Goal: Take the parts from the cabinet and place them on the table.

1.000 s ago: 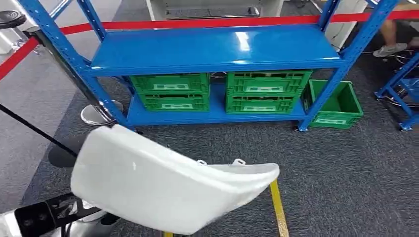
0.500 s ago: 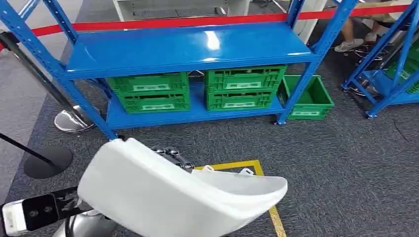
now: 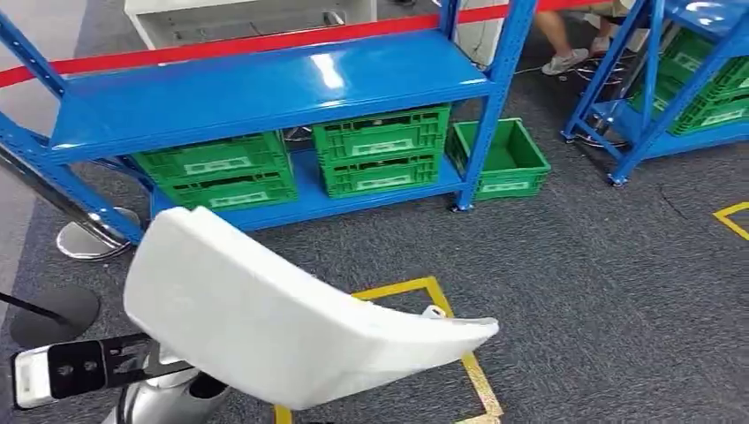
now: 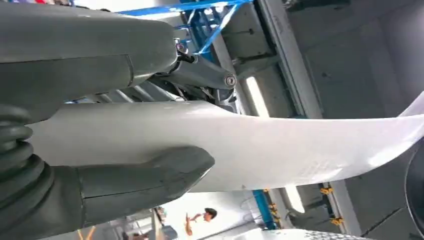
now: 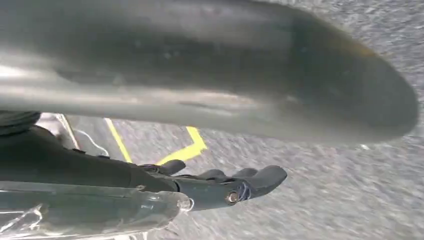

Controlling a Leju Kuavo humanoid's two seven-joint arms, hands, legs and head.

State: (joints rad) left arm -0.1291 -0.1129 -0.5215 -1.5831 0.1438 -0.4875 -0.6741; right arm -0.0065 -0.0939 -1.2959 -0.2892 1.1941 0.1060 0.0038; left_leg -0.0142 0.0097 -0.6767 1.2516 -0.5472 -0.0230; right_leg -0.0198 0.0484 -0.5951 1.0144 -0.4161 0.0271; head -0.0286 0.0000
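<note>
Clamping the part [image 3: 265,309] in the left hand [image 4: 100,190], thumb on one face, fingers on the other, out in front of the rack [image 3: 247,88] and above the tape [image 3: 415,287] on the floor. Cannot tell whether the right hand [image 5: 220,187], fingers stretched out flat near the part, bears any of it. Could well slip or twist loose while walking: long, smooth, gripped near one end. Could also clip the rack in a turn. Cannot read the white labels on the crates [image 3: 380,146] in the rack; too small.
</note>
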